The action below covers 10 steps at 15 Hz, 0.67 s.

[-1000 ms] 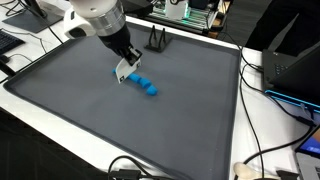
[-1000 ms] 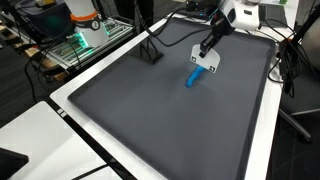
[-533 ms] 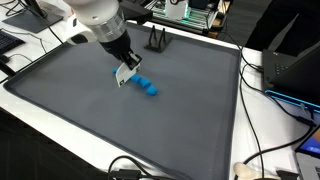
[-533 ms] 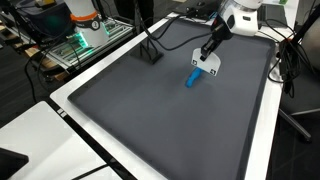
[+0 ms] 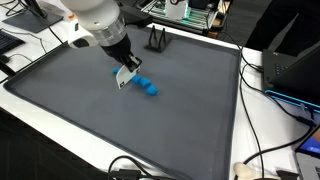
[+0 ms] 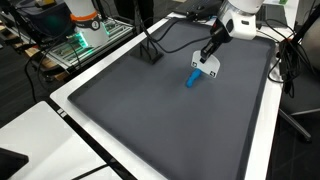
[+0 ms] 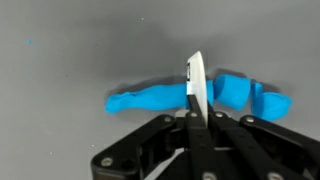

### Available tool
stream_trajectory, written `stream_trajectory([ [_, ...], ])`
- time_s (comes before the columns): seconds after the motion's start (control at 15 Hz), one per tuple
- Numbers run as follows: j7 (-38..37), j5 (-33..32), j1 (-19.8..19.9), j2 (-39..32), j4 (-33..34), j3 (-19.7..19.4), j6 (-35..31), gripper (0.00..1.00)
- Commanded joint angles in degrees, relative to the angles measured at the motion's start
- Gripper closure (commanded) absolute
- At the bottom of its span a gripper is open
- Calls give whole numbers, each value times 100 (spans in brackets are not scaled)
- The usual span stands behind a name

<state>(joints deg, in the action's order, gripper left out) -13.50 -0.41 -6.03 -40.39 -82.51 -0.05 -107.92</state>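
Observation:
A blue strip of putty [image 7: 150, 100] lies on the grey mat [image 5: 100, 125], with two cut-off chunks [image 7: 235, 90] beside its right end. My gripper [image 7: 197, 116] is shut on a thin white blade [image 7: 196, 82] that stands edge-on across the strip, just left of the gap between the long piece and the chunks. In both exterior views the gripper [image 5: 124, 66] [image 6: 208, 54] angles down over the putty [image 5: 147, 86] [image 6: 191, 79], and the blade [image 5: 123, 77] [image 6: 206, 66] meets the mat at the putty. Whether the blade has gone through the strip is hidden.
A small black stand [image 5: 157, 41] [image 6: 150, 50] sits near the mat's far edge. White table borders [image 6: 75, 120] surround the mat. Cables and electronics [image 5: 285, 75] crowd the table beyond the mat. A green-lit device [image 6: 80, 40] stands on a side bench.
The arm's upper body has shifted slightly. The gripper stays shut on the blade at the same spot on the putty.

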Motion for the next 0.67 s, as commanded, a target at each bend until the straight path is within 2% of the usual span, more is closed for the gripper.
stream_trajectory([
  [0.0, 55, -25, 7, -139, -13, -18, -20, 99],
  [0.6, 154, -14, 32, -169, -124, -1, 117, 99],
])
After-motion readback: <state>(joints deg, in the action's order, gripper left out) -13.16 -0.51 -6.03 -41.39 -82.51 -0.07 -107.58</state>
